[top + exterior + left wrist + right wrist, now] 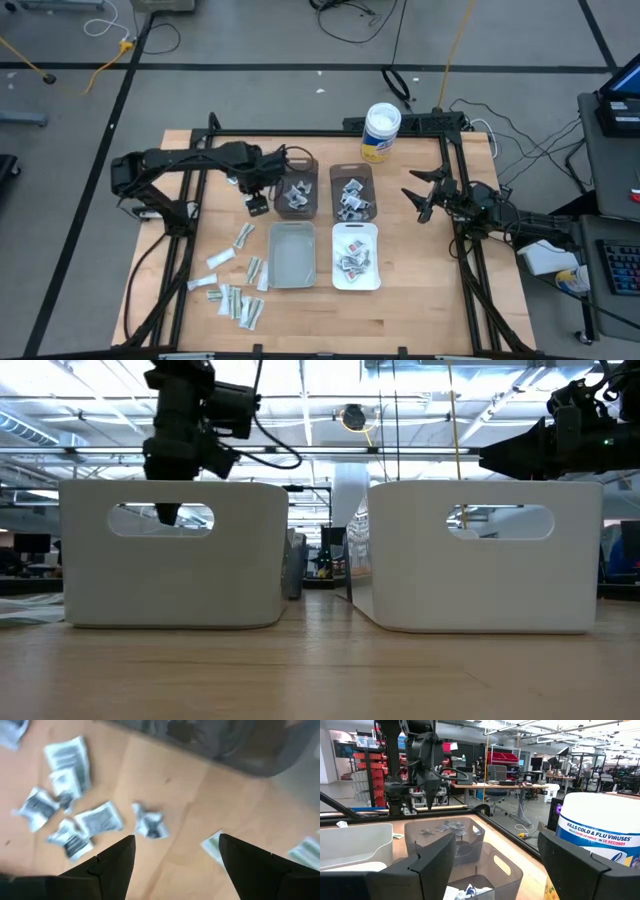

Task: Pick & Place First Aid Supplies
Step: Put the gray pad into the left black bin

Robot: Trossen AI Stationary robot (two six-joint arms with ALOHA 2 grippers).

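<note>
The first aid supplies are small white and silver packets (237,290) lying loose on the wood near the table's left front, with pale strips (243,235) among them. More packets lie in the two dark bins (296,196) (352,196) and in the white bin (353,260). My left gripper (258,204) hangs open just left of the dark bins, above the bare wood; in its wrist view the open fingers (176,851) frame a crumpled packet (150,825) below, without touching it. My right gripper (418,203) (496,855) waits open, right of the bins.
A grey bin (292,255) stands in front of the left dark bin. The white round tub (381,131) (600,830) stands at the far edge. A black frame (455,250) borders the table. Bare wood lies along the near edge and right of the white bin.
</note>
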